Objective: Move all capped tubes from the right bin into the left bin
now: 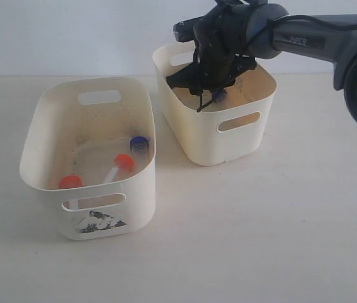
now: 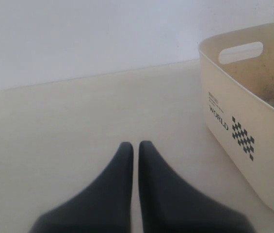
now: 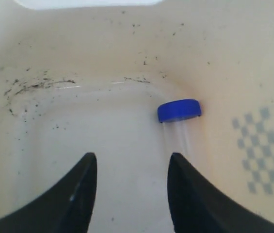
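You are looking at two cream bins and four capped tubes, two with orange-red caps and two with blue; three are lying in one bin and one in the other.

The left bin (image 1: 139,202), the larger one with the torn black-grey mark, is sitting at about 8 o'clock in the exterior view. It is holding three tubes: one orange-red tube (image 1: 71,182) toward 7 o'clock on its floor; a second orange-red tube (image 1: 124,162) lying near the middle; and a blue tube (image 1: 139,143) at about 3 o'clock, close to the wall.

The right bin (image 1: 197,136) is standing at about 1 o'clock on the pale table (image 1: 260,246), just beside the left bin but not touching it. It is holding one remaining blue-capped tube (image 3: 179,110), which is lying against the inner wall beside the faint diamond-shaped dotted mark (image 3: 260,145).

Your right gripper (image 3: 132,160) is reaching down inside the right bin with its jaws spread apart and grasping nothing; the tube is lying just beyond one finger (image 3: 185,194).

Your left gripper (image 2: 136,144) is hovering over bare table beside the left bin; its jaws are pressed together with nothing between them.
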